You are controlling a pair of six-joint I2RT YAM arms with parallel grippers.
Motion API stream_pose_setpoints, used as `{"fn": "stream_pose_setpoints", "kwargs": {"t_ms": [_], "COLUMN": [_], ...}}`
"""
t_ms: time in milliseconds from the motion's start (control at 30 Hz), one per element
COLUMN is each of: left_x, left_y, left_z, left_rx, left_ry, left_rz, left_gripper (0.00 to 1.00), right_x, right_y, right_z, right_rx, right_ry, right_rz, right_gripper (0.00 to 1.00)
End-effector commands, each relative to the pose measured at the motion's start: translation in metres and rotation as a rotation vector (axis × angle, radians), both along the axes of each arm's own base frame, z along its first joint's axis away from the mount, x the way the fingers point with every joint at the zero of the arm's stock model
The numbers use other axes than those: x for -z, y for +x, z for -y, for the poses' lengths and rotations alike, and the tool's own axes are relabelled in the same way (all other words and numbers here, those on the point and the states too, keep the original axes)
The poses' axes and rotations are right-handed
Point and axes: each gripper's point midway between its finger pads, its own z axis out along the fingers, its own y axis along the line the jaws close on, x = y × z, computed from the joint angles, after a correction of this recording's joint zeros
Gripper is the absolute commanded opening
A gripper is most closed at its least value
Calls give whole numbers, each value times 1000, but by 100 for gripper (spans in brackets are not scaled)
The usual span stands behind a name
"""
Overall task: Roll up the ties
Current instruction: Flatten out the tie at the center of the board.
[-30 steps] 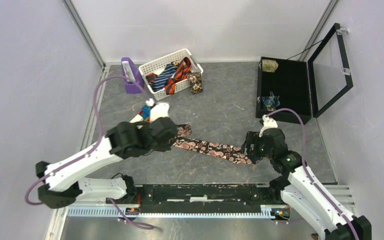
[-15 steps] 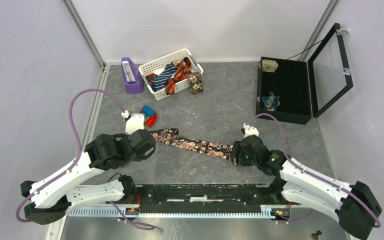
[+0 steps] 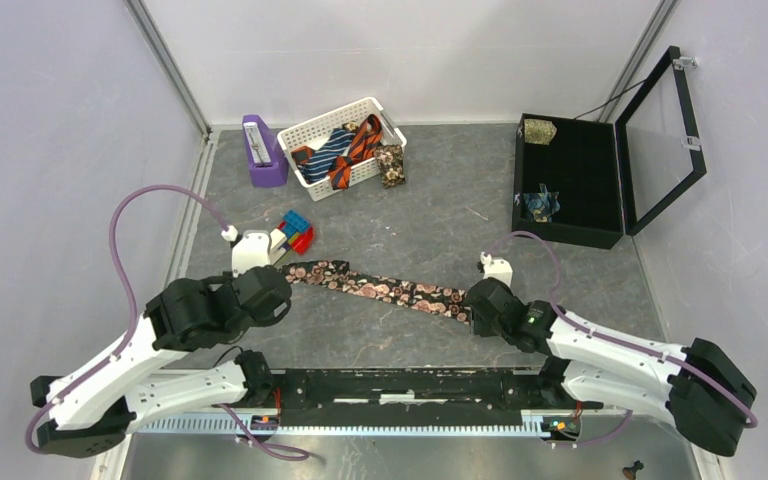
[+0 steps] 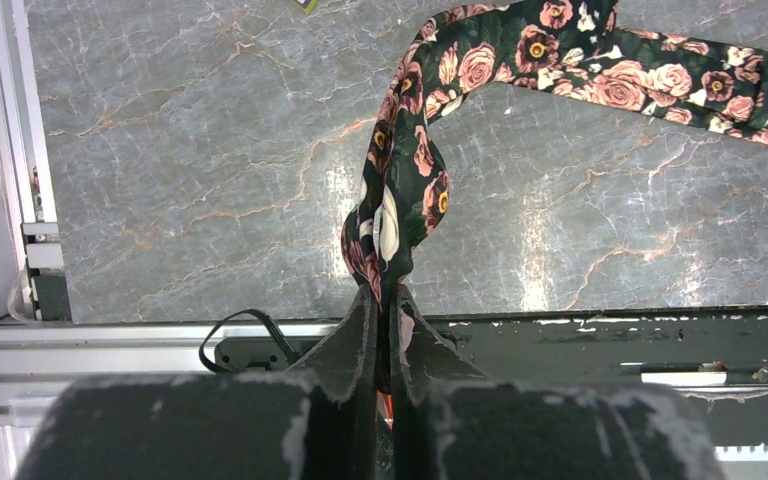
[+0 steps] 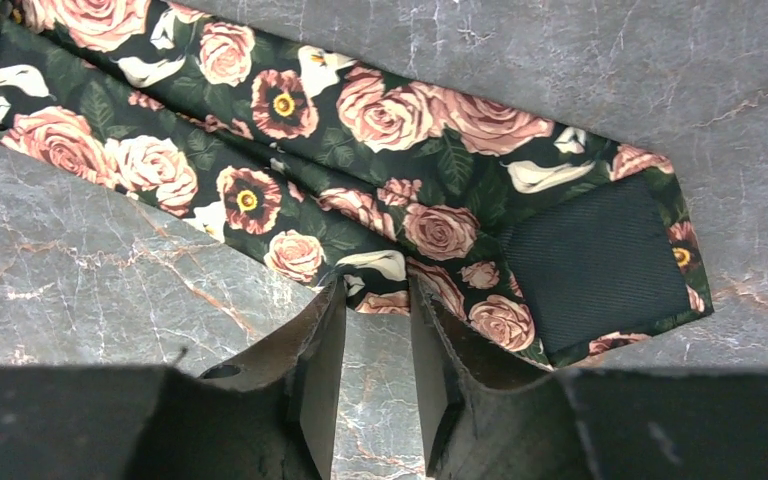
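Note:
A dark tie with pink and cream roses [image 3: 380,288] lies stretched across the table's middle. My left gripper [image 3: 282,275] is shut on its left end, and the left wrist view shows the fabric [image 4: 405,190] bunched and lifted out of the closed jaws [image 4: 385,292]. My right gripper [image 3: 468,305] sits low at the tie's wide right end. In the right wrist view its jaws [image 5: 372,290] stand narrowly apart, bare tabletop shows between them, and their tips are at the edge of the flat fabric [image 5: 360,150]. More ties [image 3: 345,150] fill the white basket [image 3: 305,128].
A tan floral tie [image 3: 390,165] lies beside the basket. A purple stand [image 3: 260,150] is left of it, and toy blocks [image 3: 295,232] lie near my left wrist. The open black case [image 3: 570,236] at the right holds two rolled ties [image 3: 538,130].
My left gripper has drawn the tie's end leftward and nearer. The right arm has slid left and lower to the wide end, and its jaws have narrowed a good deal.

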Motion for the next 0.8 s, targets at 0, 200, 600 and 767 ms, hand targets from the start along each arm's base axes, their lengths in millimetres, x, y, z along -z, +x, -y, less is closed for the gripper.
{"fn": "stream_pose_setpoints", "kwargs": {"t_ms": [0,200,600,767], "left_x": [-5,-4,-12,-20], "left_y": [2,2,1,-2], "left_z": [-8,-8,-11,-23], "left_rx": [-15,-14,-16,-38], "left_ry": [10,9,0,22], "left_rz": [32,29,40,52], "left_gripper": [7,7,5,5], "right_x": [-8,-13,-40,-47], "right_y": [8,11,26,30], "right_z": [-4,-2,10,32], "right_rx": [27,23,32,91], "right_ry": [-5,-34,-130,-205], "right_rz": [31,49,123,166], "right_gripper": [33,26,0,0]}}
